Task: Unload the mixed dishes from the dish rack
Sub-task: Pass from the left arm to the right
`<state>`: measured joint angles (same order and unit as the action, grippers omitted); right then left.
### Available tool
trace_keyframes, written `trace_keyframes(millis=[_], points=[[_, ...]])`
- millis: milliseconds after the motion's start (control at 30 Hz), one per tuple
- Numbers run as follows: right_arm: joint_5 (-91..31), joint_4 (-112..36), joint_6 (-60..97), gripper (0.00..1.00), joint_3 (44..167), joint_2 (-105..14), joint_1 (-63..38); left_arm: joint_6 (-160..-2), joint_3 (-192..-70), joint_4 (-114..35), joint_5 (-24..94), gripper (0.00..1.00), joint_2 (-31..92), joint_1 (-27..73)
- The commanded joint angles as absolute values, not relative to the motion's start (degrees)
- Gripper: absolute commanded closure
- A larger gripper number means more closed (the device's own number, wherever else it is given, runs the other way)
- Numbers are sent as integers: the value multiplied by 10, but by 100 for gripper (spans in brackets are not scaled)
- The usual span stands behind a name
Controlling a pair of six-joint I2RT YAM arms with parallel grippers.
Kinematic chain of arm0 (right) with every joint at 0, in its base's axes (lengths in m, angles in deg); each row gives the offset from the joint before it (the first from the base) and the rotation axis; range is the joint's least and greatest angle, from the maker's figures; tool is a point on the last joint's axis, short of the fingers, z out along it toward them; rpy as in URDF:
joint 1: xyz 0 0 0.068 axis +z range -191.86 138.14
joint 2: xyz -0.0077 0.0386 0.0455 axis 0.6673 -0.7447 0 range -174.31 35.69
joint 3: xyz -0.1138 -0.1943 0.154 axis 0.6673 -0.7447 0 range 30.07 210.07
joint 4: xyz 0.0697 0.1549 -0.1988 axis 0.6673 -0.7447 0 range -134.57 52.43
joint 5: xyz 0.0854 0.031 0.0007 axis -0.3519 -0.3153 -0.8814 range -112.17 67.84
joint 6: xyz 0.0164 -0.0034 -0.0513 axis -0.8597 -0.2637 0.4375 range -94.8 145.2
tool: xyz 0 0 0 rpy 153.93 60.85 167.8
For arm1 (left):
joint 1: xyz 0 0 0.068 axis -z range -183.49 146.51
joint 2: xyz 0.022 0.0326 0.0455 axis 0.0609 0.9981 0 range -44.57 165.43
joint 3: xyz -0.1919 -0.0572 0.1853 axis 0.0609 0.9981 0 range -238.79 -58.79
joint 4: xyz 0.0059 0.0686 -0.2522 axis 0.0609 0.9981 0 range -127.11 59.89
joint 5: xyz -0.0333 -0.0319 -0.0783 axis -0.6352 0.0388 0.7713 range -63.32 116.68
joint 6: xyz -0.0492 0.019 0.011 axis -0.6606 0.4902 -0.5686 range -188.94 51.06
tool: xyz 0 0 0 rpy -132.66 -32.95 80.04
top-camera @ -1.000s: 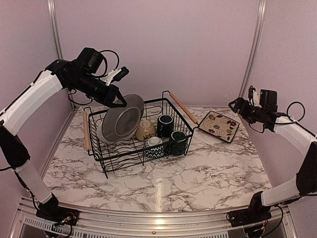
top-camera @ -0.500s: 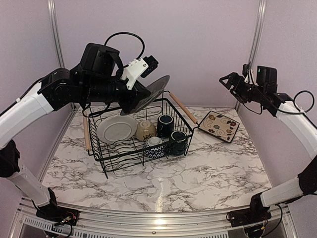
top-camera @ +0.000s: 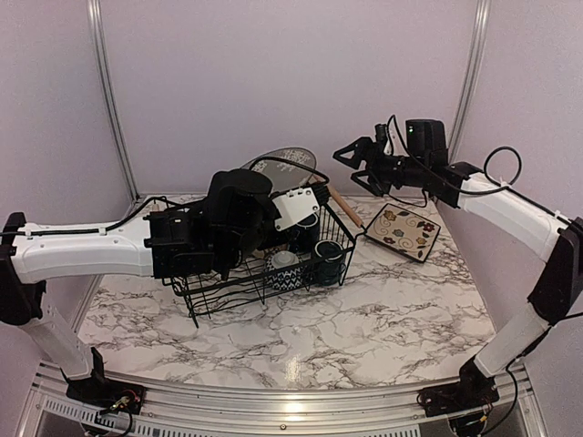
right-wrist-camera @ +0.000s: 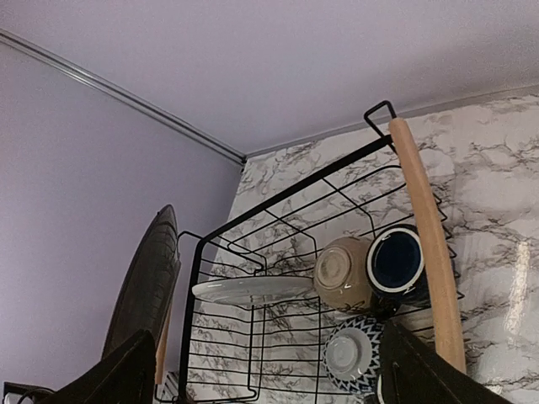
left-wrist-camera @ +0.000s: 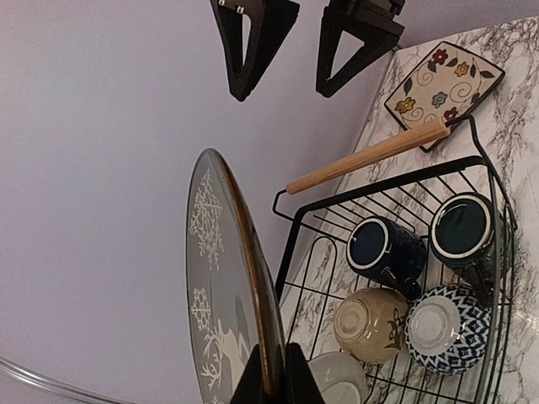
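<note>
Top external view: the marbled bench (top-camera: 364,309) carries the black wire dish rack (top-camera: 219,291), and the grey reindeer plate (top-camera: 282,164) is in the air above the rack's far side, standing on edge. It is pinched at its lower rim by the left fingers (left-wrist-camera: 295,387), which are clamped on it. The right fingers (left-wrist-camera: 261,34) are spread wide and empty, level with the plate's upper rim and near it but not touching. This looks like a hand-over, or a carry toward the square floral plate (top-camera: 403,229), which lies flat on the bench just right of the rack. A thin glazed plate held at one point on its edge will want to pivot, so the left grip should stay firm. The plate should also be kept edge-on to the right fingers, so they can slide over the rim well apart from the left pair. The left should release only once the right has closed. The route should pass above the rack's wooden handle (left-wrist-camera: 366,158). A pale plate (right-wrist-camera: 253,290), a navy mug, a dark green mug and two bowls (left-wrist-camera: 366,324) remain in the rack.
</note>
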<state>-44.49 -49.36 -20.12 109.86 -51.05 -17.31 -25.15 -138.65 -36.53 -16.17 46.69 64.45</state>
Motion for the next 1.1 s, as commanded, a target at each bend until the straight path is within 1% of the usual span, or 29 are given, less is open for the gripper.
trace_keyframes(millis=[0,133,267,400,500,600,700,833,967,1067], points=[[-463,-463,-215,12,1147,-534,-131,-155,-1394,-543,-251,100,472,656],[-467,-463,-211,12,1156,-552,-113,-118,-1381,-574,-266,100,488,659],[-478,-467,-208,14,1164,-558,-105,-107,-1379,-576,-273,100,501,660],[-396,-491,-193,12,1159,-523,-106,-101,-1375,-583,-278,100,506,660],[-368,-493,-181,12,1159,-504,-106,-92,-1375,-588,-283,100,511,660],[-404,-479,-185,13,1166,-510,-103,-87,-1375,-592,-284,100,517,660],[-437,-478,-190,16,1178,-535,-91,-83,-1381,-590,-284,100,525,660],[-444,-481,-191,20,1190,-559,-74,-77,-1388,-588,-289,100,538,660],[-449,-489,-194,30,1202,-579,-64,-68,-1389,-586,-298,100,546,661],[-446,-490,-198,34,1201,-587,-61,-66,-1388,-588,-302,100,548,661]])
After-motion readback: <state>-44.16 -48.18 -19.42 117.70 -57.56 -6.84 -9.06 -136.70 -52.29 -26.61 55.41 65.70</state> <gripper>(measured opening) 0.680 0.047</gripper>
